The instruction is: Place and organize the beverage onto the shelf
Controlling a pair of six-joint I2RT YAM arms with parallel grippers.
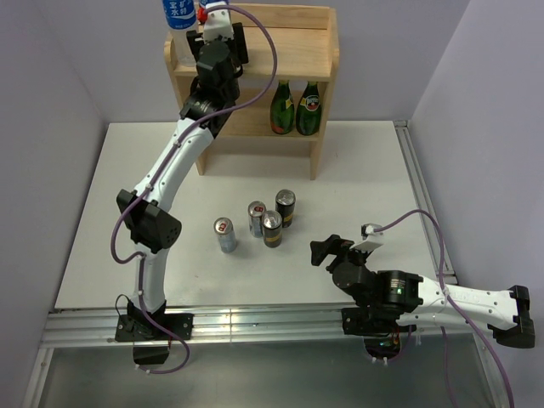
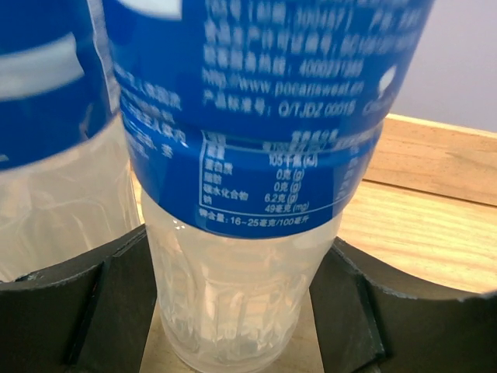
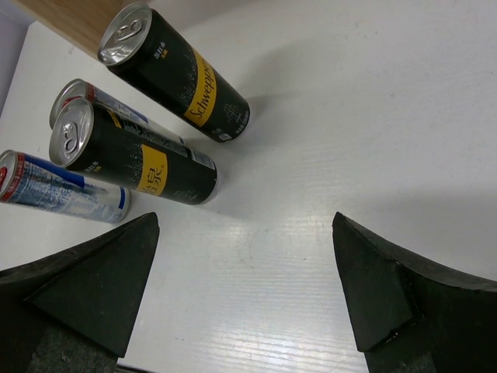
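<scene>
Left tool [image 2: 242,311] is up at the shelf's [image 1: 324,93] upper tier, left end. It is mostly open around a bottle [image 2: 248,155]: clear plastic, blue label. Both fingers [image 2: 101,311] are opening around the bottle's lower body, one on each side, letting the bottle go. Its base is at the tier's wood board, but I cannot tell whether it rests on the board or sits just above it. The bottle is upright.

A second bottle [image 1: 178,13] with the same blue label stands on the same tier. It is just beside the first one and closer to the shelf's left side panel. I cannot tell whether the two touch.

Two green bottles [image 1: 295,107] stand side by side on the shelf's lower tier, toward its right end.

Four cans stand upright on the counter [image 1: 365,170] in front of the shelf, well apart from it:
- A black can [image 1: 285,206] is the closest to the shelf.
- A second black can [image 1: 272,228] is just in front of the first.
- A silver can [image 1: 256,218] is right beside the second black can.
- A second silver can [image 1: 225,235] stands a little apart and is the farthest from the shelf.

Right tool [image 3: 245,287] is low over the counter, farther from the shelf than the cans and pointing toward them. Its jaws are wide and hold nothing, with only bare counter between the fingers.
</scene>
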